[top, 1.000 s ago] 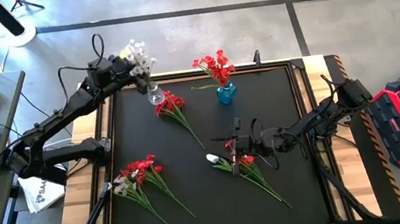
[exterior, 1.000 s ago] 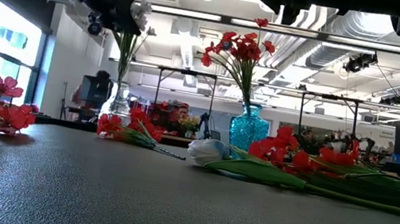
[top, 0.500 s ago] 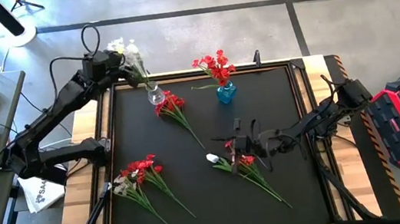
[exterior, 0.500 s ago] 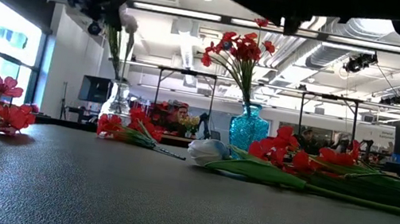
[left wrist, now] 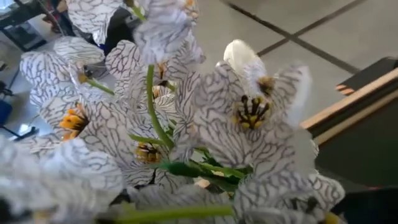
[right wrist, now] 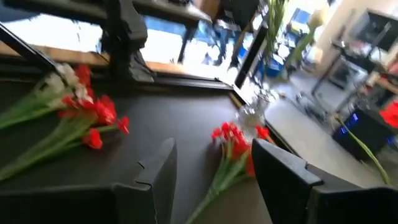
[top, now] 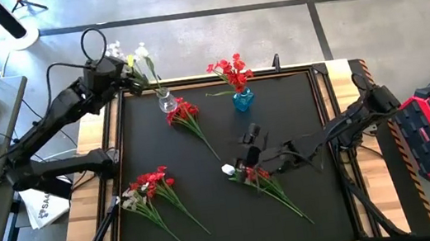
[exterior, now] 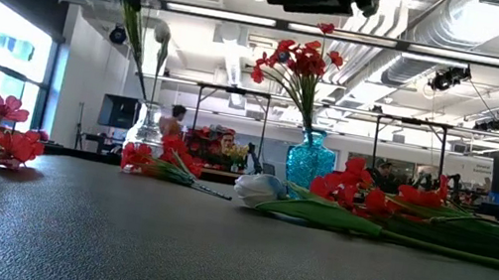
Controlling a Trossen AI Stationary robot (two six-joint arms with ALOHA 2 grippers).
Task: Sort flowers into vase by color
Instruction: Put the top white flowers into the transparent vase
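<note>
**Operator:** State handling properties of the flowers and where to grip.

**Technician:** Judged from appearance: light, with thin flexible stems and soft fabric blooms. They should bend rather than break, and the long stem will swing and droop if held at one end. Grip on the bare stem below the blooms, never on the petals.

**Operator:** Positions, starting from the left.

**Technician:** The left gripper [top: 112,67] is raised at the far left corner of the table [top: 228,219], off its edge. It carries a white sprig [top: 138,57]; the left wrist view is filled with its veined white blooms [left wrist: 249,112]. The stem slants down toward the clear vase [top: 167,103], just beside it, with the foot of the stem at the vase mouth. Finger closure is not visible, so I cannot tell the grip state. A mixed bunch [top: 150,196] lies at the near left. A red sprig [top: 187,114] lies on the mat touching the clear vase. The blue vase [top: 243,98] already holds red flowers [top: 232,70].

**Operator:** And the right arm?

**Technician:** The right gripper [top: 246,151] hovers mid-table with fingers [right wrist: 283,177] spread apart and empty. A red bunch [top: 265,182] with one white bud [top: 227,170] lies directly beneath and just near of it, stems trailing toward the near right.
</note>
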